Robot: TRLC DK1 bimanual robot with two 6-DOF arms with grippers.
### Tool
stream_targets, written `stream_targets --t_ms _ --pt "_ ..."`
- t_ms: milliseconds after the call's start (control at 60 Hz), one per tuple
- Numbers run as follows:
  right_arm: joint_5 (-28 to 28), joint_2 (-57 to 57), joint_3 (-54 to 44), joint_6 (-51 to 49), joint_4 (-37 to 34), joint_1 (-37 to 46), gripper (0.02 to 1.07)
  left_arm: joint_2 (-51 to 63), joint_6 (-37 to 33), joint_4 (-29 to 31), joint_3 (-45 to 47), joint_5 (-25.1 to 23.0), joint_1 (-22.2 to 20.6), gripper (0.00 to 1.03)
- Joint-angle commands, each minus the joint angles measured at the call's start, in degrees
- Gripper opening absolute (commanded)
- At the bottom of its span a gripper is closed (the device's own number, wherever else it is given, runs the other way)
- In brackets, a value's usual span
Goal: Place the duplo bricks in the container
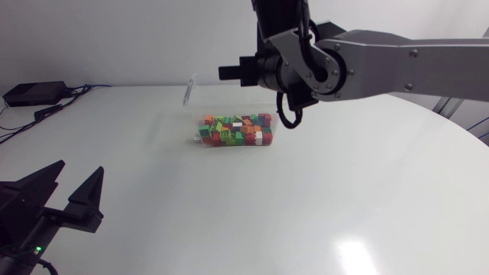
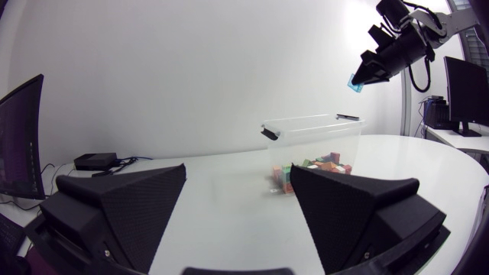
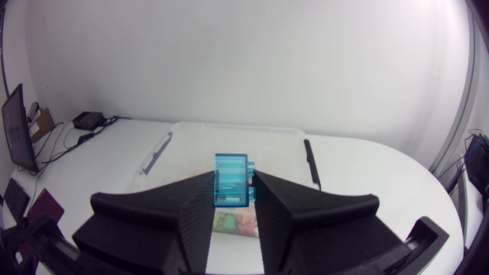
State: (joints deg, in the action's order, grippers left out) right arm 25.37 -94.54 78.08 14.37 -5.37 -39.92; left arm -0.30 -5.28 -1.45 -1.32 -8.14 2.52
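Left claw (image 1: 79,169) sat wide open and empty over the bench (image 1: 344,191), well left of the container (image 2: 306,137). Mixed duplo bricks (image 1: 233,131) lay inside the container. Right claw (image 3: 233,187) hung above the container, clamped on a blue brick (image 3: 231,169).

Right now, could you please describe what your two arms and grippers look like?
My right arm has silver-grey links, black joints and a looping black cable. Both the left gripper and right gripper are matte black, with two broad wedge-shaped fingers. A small green light glows behind the left gripper.
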Motion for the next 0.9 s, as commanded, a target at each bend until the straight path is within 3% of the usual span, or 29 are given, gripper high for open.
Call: stream_targets --t_ms 0,300,717,783,883 --pt "-0.1 -3.9 3.2 -3.1 1.8 1.7 0.32 -0.5 -1.9 -0.7 1.5 0.4 0.0 0.95" --pt "-2.2 -16.2 11.5 -7.0 7.9 5.6 0.33 -0.5 -5.4 -0.7 1.5 0.4 -0.2 0.95" --pt "-2.3 -32.3 26.9 -9.4 6.9 7.6 0.36 -0.5 -5.4 -0.7 1.5 0.4 -0.7 0.98" --pt "-2.1 -33.8 29.3 -9.4 5.3 7.9 0.49 -0.5 -5.4 -0.7 1.5 0.4 -0.7 0.98" --pt "-2.1 -33.8 30.6 -8.0 3.3 8.5 0.9 -0.5 -5.4 -0.7 1.5 0.4 -0.8 0.98"
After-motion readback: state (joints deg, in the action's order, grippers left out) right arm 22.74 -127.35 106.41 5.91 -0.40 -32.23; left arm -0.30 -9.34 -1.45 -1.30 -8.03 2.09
